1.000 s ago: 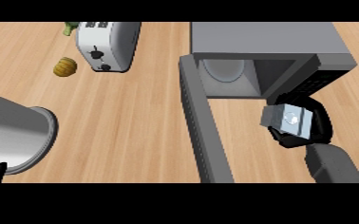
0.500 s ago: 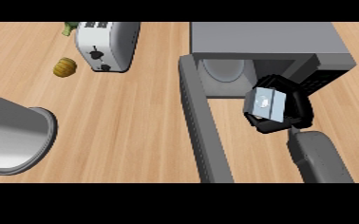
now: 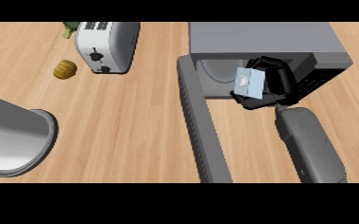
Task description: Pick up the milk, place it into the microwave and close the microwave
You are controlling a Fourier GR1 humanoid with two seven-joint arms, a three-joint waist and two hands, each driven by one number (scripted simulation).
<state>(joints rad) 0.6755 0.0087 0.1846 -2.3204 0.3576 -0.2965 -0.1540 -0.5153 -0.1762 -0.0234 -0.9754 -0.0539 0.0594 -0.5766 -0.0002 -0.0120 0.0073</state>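
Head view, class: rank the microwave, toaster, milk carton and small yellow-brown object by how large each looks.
1. Microwave
2. Toaster
3. Milk carton, held in the right hand and raised nearer the camera, so its looks may flatter it
4. Small yellow-brown object

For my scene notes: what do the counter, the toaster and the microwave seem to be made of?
The counter looks like light wood with a matte finish, since grain lines run across it. The toaster seems to be brushed metal, pale silver with soft shine. The microwave looks like grey metal or painted plastic; its flat, even surface leaves this open.
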